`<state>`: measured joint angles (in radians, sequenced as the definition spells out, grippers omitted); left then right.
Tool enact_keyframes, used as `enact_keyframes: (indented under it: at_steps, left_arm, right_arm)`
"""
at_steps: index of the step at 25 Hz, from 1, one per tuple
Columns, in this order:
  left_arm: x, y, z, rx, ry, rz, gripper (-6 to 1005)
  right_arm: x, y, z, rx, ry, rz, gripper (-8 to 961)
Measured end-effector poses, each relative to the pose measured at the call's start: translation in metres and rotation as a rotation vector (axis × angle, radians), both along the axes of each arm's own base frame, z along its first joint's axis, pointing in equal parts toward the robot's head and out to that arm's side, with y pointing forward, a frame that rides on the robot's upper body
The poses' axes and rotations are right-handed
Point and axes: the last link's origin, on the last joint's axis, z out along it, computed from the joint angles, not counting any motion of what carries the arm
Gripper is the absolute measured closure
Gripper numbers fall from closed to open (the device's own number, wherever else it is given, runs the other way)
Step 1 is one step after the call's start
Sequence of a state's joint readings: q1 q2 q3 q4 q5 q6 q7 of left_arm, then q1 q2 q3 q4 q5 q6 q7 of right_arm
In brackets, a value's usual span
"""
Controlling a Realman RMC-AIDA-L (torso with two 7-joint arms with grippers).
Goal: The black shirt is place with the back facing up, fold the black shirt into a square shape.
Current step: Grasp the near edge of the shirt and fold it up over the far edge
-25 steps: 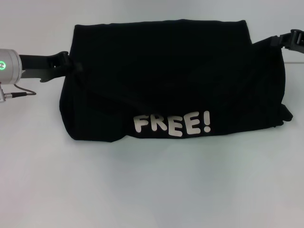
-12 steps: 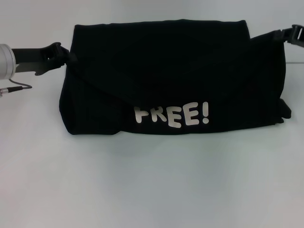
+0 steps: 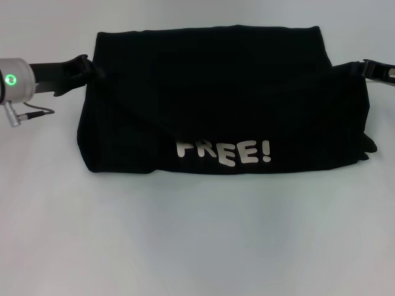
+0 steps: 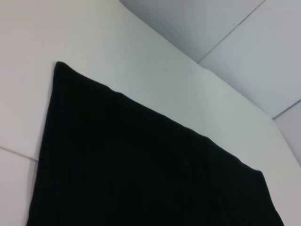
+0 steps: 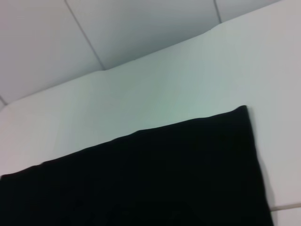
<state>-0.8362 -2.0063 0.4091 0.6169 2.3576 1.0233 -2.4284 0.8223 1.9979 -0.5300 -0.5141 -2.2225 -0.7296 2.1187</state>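
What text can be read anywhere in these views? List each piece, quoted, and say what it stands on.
"FREE!" in white blocky letters, on the near folded edge of the black shirt in the head view; a fold partly creases the R.
No other words, labels or numbers show; the wrist views show only plain black fabric and white table.

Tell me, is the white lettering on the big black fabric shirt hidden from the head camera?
No, the white "FREE!" lettering shows plainly along the near edge of the black shirt.
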Motion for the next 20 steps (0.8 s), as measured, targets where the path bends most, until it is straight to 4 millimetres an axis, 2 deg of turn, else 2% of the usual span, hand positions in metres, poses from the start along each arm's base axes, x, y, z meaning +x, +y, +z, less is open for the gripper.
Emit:
enact_keyframes:
  at_steps: [8,20]
  left_arm:
    - [0.006,0.012,-0.005,0.078,0.033,0.019,963]
    - [-0.001,0.018,-0.007,0.138,0.067,0.063,941]
  right_arm:
    - [-0.008,0.012,0.001,0.055,-0.068,0.003,902]
    - [-0.019,0.025,0.004,0.089,-0.172,0.03,903]
